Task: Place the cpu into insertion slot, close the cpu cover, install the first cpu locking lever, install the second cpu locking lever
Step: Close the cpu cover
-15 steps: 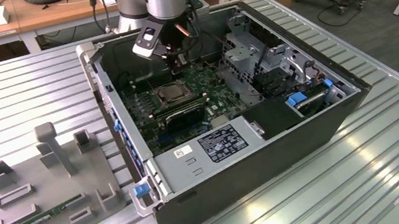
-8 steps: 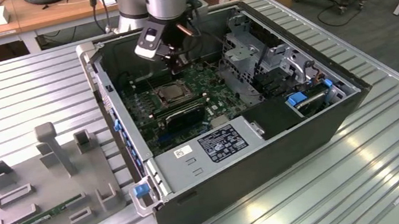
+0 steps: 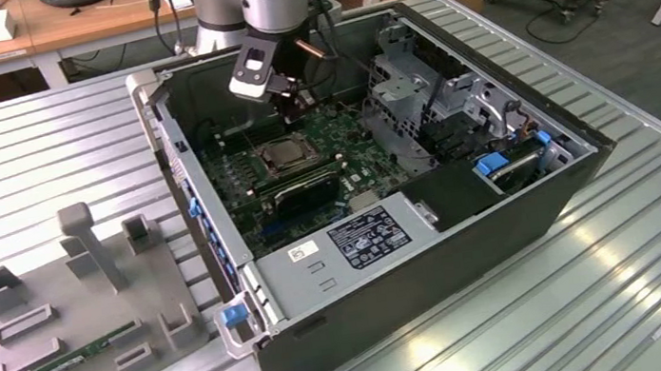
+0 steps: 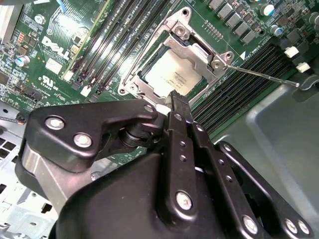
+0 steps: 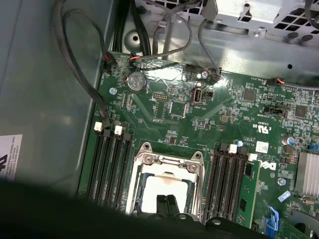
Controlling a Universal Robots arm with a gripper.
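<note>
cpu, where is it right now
In the second wrist view the cpu lies framed by the cpu cover, between two banks of memory slots, with the gripper right at its edge.

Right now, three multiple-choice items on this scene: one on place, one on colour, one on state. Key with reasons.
1. Where is the chip?
A. in the socket on the board
B. on the grey tray beside the case
C. on the power supply box

2. What colour is the board?
A. blue
B. green
C. red

3. How does the socket's cover stand?
A. tipped upright
B. down over the chip
C. taken off

Key:
1 A: its pale face shows inside the socket, and the gripper is at the socket's edge.
2 B: green in both wrist views.
3 B: the metal frame lies flat around the chip.
</note>
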